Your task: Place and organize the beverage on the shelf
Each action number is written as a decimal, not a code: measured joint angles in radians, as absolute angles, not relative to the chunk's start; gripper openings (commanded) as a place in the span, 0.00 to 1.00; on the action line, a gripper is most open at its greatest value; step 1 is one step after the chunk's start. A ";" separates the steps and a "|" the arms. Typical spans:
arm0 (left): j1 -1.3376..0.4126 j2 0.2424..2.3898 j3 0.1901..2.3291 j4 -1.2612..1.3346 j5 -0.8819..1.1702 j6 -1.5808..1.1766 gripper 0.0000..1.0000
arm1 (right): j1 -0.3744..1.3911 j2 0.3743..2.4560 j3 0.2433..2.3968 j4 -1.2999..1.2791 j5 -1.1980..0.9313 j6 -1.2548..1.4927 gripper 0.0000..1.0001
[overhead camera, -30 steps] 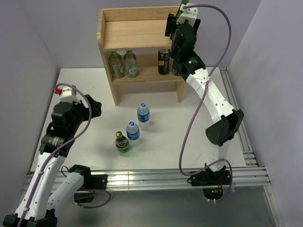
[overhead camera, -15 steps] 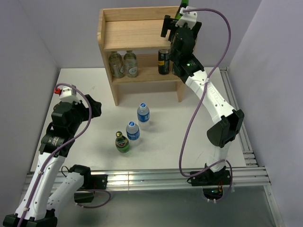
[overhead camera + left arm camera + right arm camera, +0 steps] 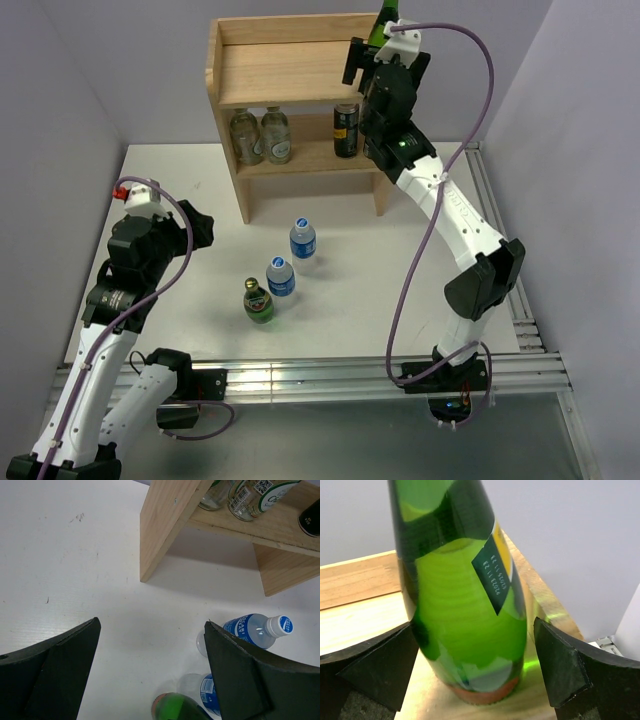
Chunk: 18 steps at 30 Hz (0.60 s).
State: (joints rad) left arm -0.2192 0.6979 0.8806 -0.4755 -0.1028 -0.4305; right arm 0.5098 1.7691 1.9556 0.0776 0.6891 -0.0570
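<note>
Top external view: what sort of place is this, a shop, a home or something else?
Most likely a robot lab cell: a white table boxed by blank walls, an aluminium mounting rail along its near edge, and one small wooden shelf.

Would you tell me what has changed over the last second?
The right arm swung its elbow rightward and the right gripper backed slightly off the green bottle standing on the shelf top, jaws open either side, so more of its neck shows. The left arm, the three table bottles and the lower-shelf drinks stayed put.
</note>
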 measured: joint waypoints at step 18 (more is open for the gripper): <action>-0.219 0.696 0.881 -0.476 -0.110 -0.430 0.92 | 0.538 1.555 1.820 -0.020 0.735 0.037 1.00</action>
State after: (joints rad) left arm -0.2192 0.6960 0.8806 -0.4755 -0.1101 -0.4305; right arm 0.5377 1.5547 1.8198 -0.0196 0.7353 0.0372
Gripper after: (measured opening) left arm 0.919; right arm 0.997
